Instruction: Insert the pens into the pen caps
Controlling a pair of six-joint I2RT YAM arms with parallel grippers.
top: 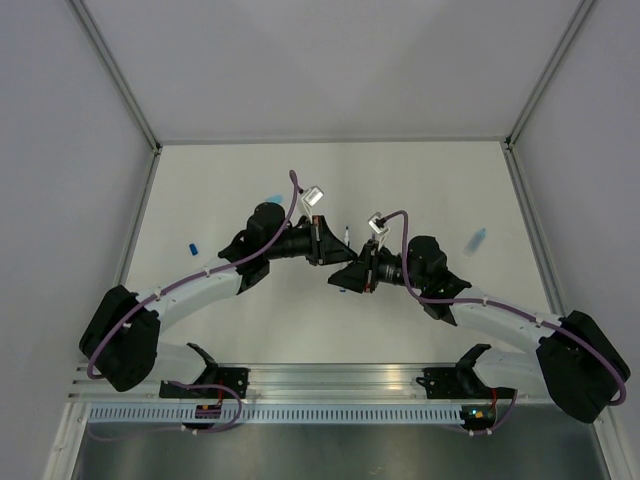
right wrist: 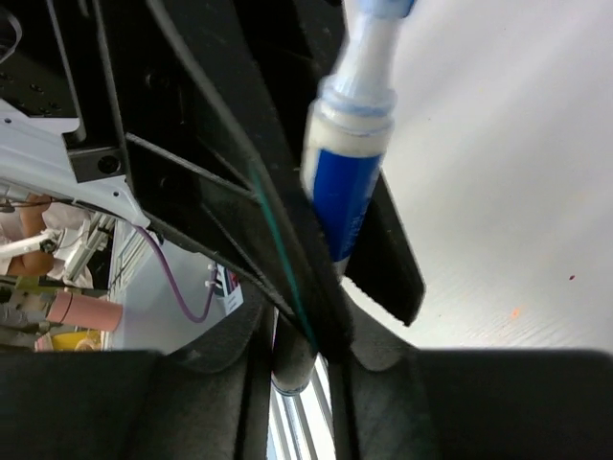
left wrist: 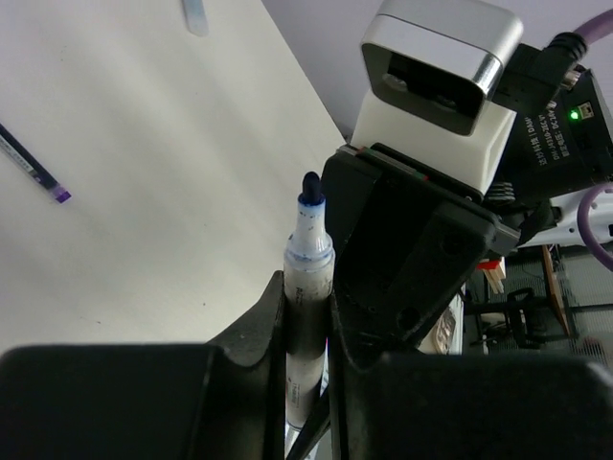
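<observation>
My left gripper [top: 328, 246] [left wrist: 308, 292] is shut on a whitish pen [left wrist: 307, 251] [top: 346, 237] whose dark blue tip sticks out past the fingers. In the right wrist view the same pen [right wrist: 351, 144] shows a blue label and sits just beyond my right gripper [right wrist: 297, 335] [top: 347, 277]. That gripper is closing on a short shadowed tube, a pen cap [right wrist: 292, 362]. The two grippers meet above the table's middle. A black pen [left wrist: 29, 166] lies on the table. Loose caps lie apart: light blue ones [top: 272, 197] [top: 477, 238] and a dark blue one [top: 193, 246].
White walls with metal corner posts [top: 130, 100] close in the white table [top: 420, 190] on three sides. An aluminium rail [top: 330, 380] with the arm bases runs along the near edge. The right wrist camera [left wrist: 441, 57] looms close in the left wrist view.
</observation>
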